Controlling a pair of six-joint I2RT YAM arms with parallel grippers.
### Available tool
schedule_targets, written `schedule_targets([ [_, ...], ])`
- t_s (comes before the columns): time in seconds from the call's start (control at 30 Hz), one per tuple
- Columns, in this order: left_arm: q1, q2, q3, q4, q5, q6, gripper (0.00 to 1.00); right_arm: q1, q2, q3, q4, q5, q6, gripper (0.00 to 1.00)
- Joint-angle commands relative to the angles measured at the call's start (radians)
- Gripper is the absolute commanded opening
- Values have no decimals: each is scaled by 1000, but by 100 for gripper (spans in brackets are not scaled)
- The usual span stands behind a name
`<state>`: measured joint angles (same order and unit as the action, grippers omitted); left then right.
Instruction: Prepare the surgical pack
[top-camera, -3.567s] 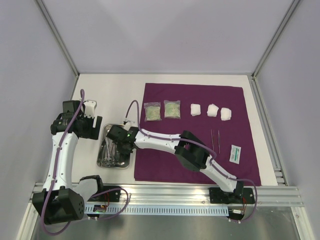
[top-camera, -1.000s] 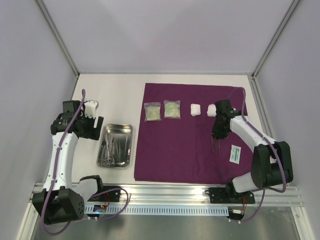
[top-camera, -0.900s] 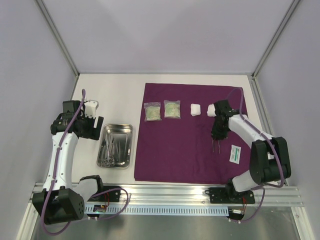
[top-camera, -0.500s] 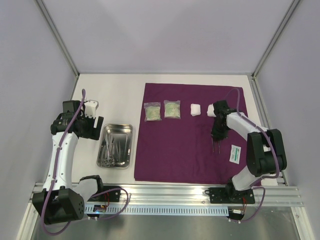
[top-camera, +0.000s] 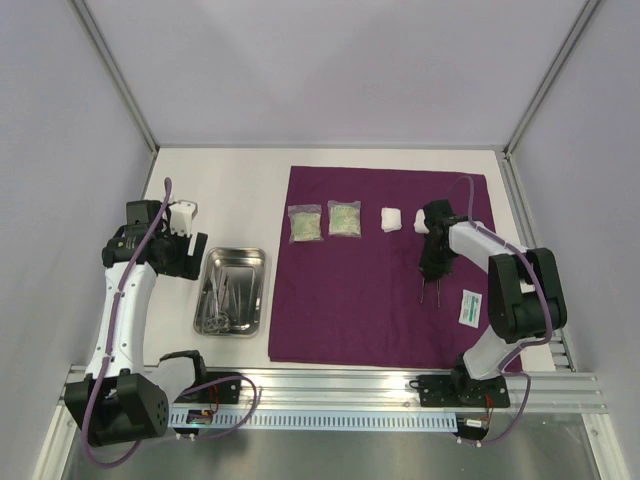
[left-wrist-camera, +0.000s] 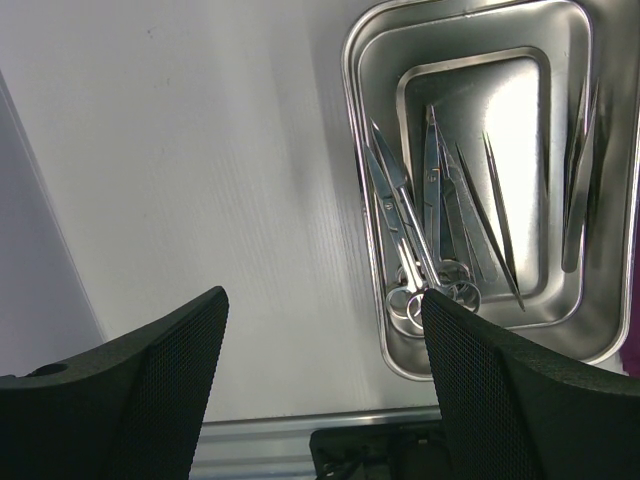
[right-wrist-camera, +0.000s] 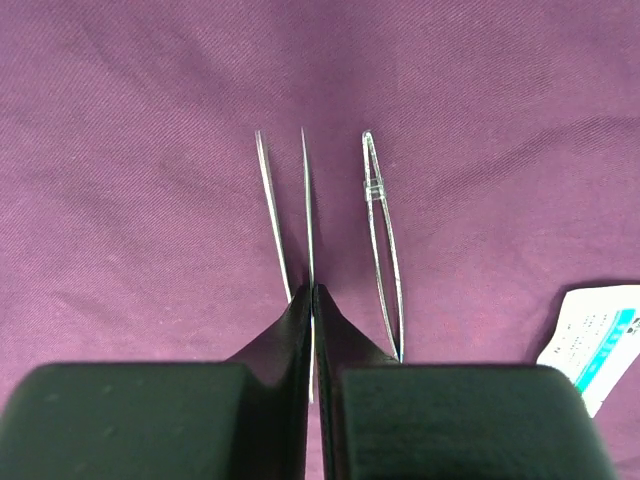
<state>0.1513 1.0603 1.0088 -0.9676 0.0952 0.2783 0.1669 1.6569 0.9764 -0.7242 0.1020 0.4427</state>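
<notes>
The deep-purple sheet (top-camera: 350, 300) lies flat on the table. My right gripper (top-camera: 434, 274) is down on it, shut on one thin blade of a pair of tweezers (right-wrist-camera: 305, 200); in the right wrist view the gripper (right-wrist-camera: 314, 292) pinches that blade just above the purple sheet (right-wrist-camera: 150, 150). A second pair of tweezers (right-wrist-camera: 383, 250) lies free just to the right. My left gripper (left-wrist-camera: 322, 300) hangs open over bare table, left of the steel tray (left-wrist-camera: 352, 150), which holds scissors (left-wrist-camera: 400, 220) and more tweezers (left-wrist-camera: 500, 230).
Two clear packets (top-camera: 305, 224) (top-camera: 345, 218) and a white gauze pad (top-camera: 392, 219) lie along the sheet's far side; another gauze pad (top-camera: 422, 216) is partly behind the right arm. A white-green packet (top-camera: 470, 307) lies right of the tweezers. The steel tray (top-camera: 207, 290) sits left of the sheet.
The right arm came over from the tray to the tweezers on the sheet. Over the last second its jaws closed onto a tweezer blade. The left arm has not moved.
</notes>
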Motion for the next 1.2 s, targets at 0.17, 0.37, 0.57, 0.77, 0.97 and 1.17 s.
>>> schedule_targets([
  [0.17,4,3,4,21,-6,10,87,29,-101,45,-24,70,24,0],
  [0.37,4,9,8,24,-3,-2,87,219,-308,105,-55,179,181,1],
  [0.57,2,18,16,23,-8,-25,87,563,-226,239,124,211,430,1],
  [0.77,4,1,17,7,-28,-25,87,831,238,685,172,166,482,0],
  [0.97,4,-13,19,7,-41,-14,87,922,536,987,62,142,513,0],
  [1.17,4,-11,14,12,-42,-11,87,953,607,987,74,104,606,0],
])
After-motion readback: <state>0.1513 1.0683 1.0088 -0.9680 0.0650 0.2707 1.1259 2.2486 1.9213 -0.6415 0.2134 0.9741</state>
